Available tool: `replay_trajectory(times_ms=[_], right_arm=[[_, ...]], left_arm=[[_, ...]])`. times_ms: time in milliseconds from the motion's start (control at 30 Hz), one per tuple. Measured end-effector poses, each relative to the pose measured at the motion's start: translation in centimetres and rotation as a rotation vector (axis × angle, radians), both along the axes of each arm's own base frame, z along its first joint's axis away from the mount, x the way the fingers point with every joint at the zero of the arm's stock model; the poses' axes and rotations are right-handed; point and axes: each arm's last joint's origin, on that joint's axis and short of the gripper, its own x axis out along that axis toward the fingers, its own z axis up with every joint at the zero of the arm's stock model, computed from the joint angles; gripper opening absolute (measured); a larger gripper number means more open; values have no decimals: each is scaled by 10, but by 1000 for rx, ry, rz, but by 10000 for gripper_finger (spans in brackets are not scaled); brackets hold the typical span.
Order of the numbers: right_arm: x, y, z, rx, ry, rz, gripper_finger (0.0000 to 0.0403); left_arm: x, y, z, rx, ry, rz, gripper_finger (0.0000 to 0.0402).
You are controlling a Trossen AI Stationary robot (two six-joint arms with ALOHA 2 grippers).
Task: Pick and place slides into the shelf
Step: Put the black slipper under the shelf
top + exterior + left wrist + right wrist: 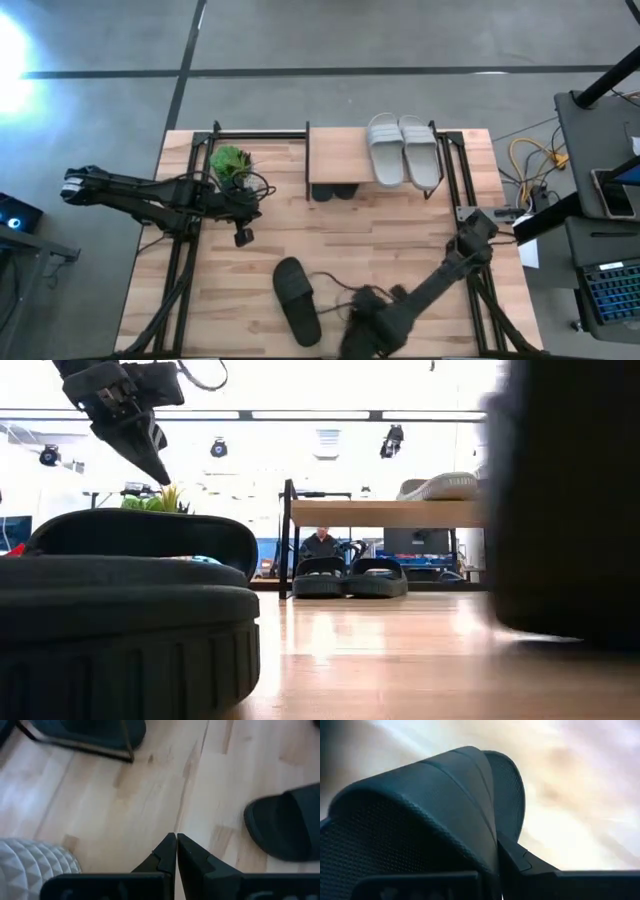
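The shelf (338, 150) stands at the table's far middle. Two light grey slides (403, 148) lie on its plank, and two black slides (348, 578) sit on the table under it. Another black slide (297, 300) lies flat on its sole near the front edge and fills the low view's left (120, 620). My right gripper (366, 322) is shut on a further black slide (420, 815) at the front middle, a dark blur on the low view's right (565, 500). My left gripper (176, 838) hangs shut above the table's left middle, touching nothing. My right gripper has the black slide by its wide strap (487, 840), at the strap's edge. The fingers come from above, pointing steeply down. One finger (530, 865) shows beside the strap; the strap hides the other. In the low view the tabletop shows under the slide, which looks lifted.
A green plant in a white ribbed pot (231, 163) stands at the far left, beside the shelf. Black frame rails (180, 250) run along both table sides. Bare tabletop (400, 240) lies between the shelf and the front slides. A desk with a laptop (610, 290) stands to the right.
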Motion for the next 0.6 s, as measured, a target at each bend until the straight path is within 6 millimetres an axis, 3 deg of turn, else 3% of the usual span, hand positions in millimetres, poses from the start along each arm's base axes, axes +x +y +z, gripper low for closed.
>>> replay_trajectory(times_ms=[100, 200, 300, 400, 600], right_arm=[[-29, -12, -10, -134, 278, 14, 12], [-39, -19, -29, -94, 330, 82, 13], [-53, -33, -36, -199, 429, 73, 13], [-54, -44, -44, -275, 399, 126, 13], [-47, -84, -59, -389, 513, 303, 13]], left_arm=[[1, 0, 1, 19, -11, -14, 0], [1, 0, 1, 19, -7, -14, 0], [0, 0, 0, 16, 2, -10, 0], [0, 0, 0, 16, -2, -9, 0], [2, 0, -1, 17, 9, -9, 0]])
